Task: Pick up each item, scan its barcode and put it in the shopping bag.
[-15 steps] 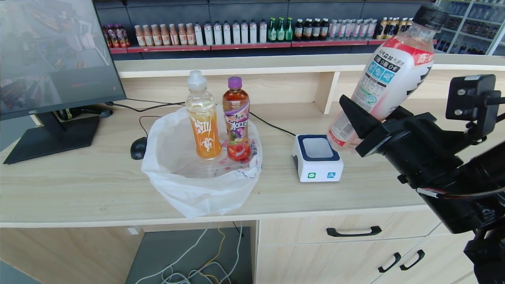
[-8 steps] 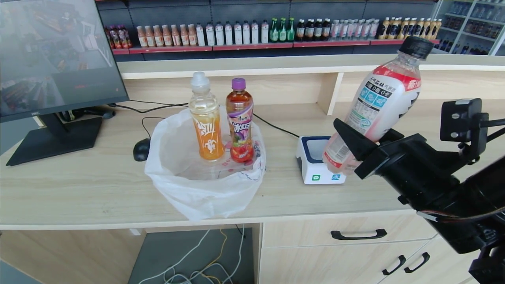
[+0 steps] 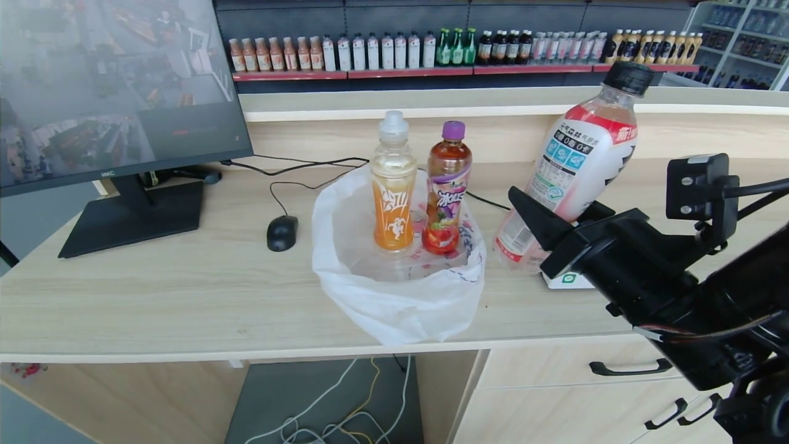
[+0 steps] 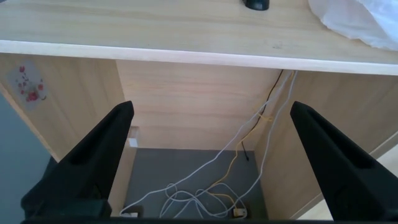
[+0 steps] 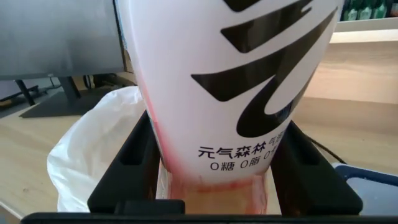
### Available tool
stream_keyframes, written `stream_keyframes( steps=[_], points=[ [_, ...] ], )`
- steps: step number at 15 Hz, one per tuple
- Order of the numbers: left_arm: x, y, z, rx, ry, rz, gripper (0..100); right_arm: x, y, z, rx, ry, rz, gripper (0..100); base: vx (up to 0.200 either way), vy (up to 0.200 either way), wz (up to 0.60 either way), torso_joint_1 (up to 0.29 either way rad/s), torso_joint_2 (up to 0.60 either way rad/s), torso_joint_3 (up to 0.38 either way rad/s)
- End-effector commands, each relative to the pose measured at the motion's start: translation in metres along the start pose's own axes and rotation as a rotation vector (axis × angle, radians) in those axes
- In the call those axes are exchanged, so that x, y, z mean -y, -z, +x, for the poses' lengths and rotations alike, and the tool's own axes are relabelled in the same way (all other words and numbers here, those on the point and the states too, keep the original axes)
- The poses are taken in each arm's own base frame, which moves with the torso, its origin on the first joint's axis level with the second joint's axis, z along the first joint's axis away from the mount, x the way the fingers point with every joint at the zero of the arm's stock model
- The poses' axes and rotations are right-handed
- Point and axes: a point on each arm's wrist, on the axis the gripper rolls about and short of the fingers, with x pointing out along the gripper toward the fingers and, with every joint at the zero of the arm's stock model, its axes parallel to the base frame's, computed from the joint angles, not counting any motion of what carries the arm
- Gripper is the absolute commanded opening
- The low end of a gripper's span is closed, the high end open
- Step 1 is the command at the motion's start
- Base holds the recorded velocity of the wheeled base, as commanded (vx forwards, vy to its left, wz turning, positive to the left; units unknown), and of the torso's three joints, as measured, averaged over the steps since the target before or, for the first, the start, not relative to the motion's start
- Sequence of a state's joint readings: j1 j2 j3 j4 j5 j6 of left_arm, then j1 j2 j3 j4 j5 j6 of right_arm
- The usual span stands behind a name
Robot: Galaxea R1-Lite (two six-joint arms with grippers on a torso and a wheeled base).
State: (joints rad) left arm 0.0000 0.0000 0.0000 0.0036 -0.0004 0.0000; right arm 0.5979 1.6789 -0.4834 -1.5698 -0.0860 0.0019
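Pink drink bottle [image 3: 573, 166] with black-stroked white label tilts beside shopping bag [image 3: 394, 296], right gripper [image 5: 217, 168] fingers clamped on it; left gripper [image 4: 211, 109] fingers spread.

A black-capped pink-and-white bottle [image 3: 579, 166] leans, clamped low in the right end effector [image 3: 551, 213], over the scanner [image 3: 567, 280]. An orange bottle [image 3: 392, 185] and a purple-capped red bottle [image 3: 447, 191] stand upright in the white shopping bag [image 3: 394, 296] near the bench's front edge.

It was a shop checkout: shelves [image 3: 400, 73] of bottled drinks ran behind the right gripper [image 3: 542, 240], and the counter [image 3: 154, 290] beneath it carried a monitor [image 3: 111, 86] and barcode scanner [image 3: 568, 281].
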Motion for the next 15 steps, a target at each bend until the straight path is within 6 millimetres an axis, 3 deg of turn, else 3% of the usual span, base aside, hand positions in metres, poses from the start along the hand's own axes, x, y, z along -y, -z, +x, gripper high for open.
stream_keyframes(
  steps=[1,5,15],
  points=[
    [0.0,0.0,0.0,0.001,0.001,0.0,100,-0.001,0.003,0.003,-0.005,-0.003,-0.003,0,0.0,0.2,0.0,-0.002,0.0,0.002],
    [0.0,0.0,0.0,0.002,0.003,0.003,100,-0.001,0.002,0.005,0.005,-0.003,-0.002,0,0.0,0.2,0.0,0.001,0.0,0.002],
    [0.0,0.0,0.0,0.002,0.001,0.002,100,-0.006,0.047,0.031,-0.092,-0.011,-0.022,0,0.0,0.0,0.0,0.0,0.0,0.0]
  ],
)
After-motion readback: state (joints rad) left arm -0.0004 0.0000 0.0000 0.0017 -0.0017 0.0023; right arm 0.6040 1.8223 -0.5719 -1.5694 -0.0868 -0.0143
